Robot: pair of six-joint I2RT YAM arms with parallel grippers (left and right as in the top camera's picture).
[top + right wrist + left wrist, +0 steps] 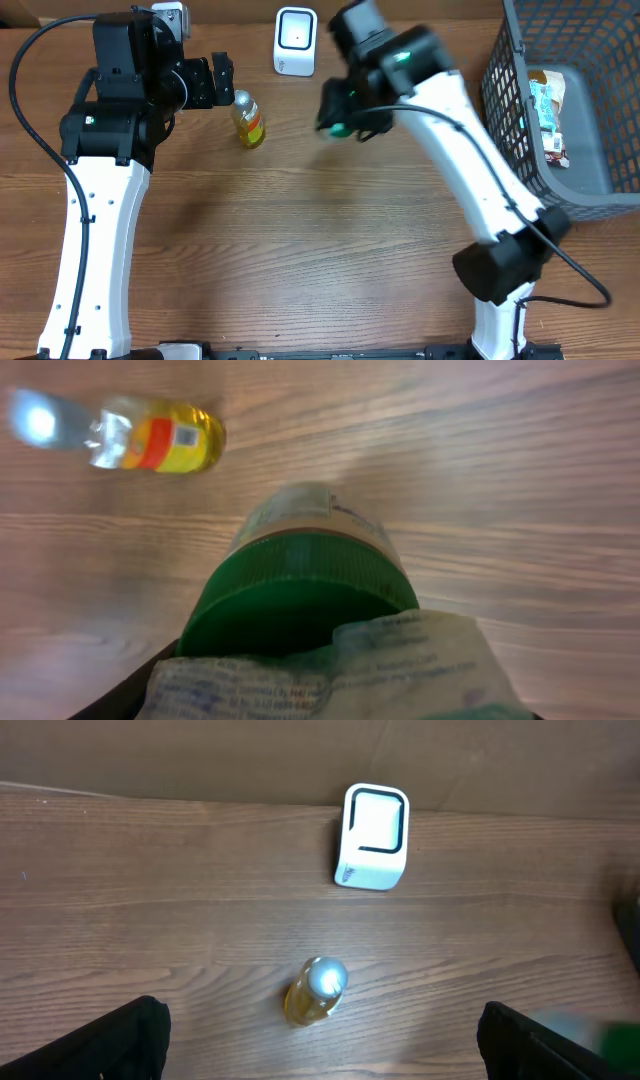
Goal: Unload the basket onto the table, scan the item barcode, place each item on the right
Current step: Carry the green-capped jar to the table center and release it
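My right gripper [340, 118] is shut on the item, a green-lidded jar [300, 595] with a pale label, held above the table a little right of and below the white barcode scanner [295, 40]. A crinkled printed wrapper [400, 660] lies across the jar's near side and hides the fingers. The jar shows as a green spot [341, 128] under the wrist from overhead. My left gripper [323, 1045] stands wide open with nothing in it, over a small yellow bottle [315, 990] with a silver cap. The scanner [373, 837] stands beyond that bottle.
The yellow bottle [248, 120] stands on the table left of the held jar, and it shows in the right wrist view as well [160, 435]. A grey wire basket [520, 110] holding packaged goods stands at the right edge.
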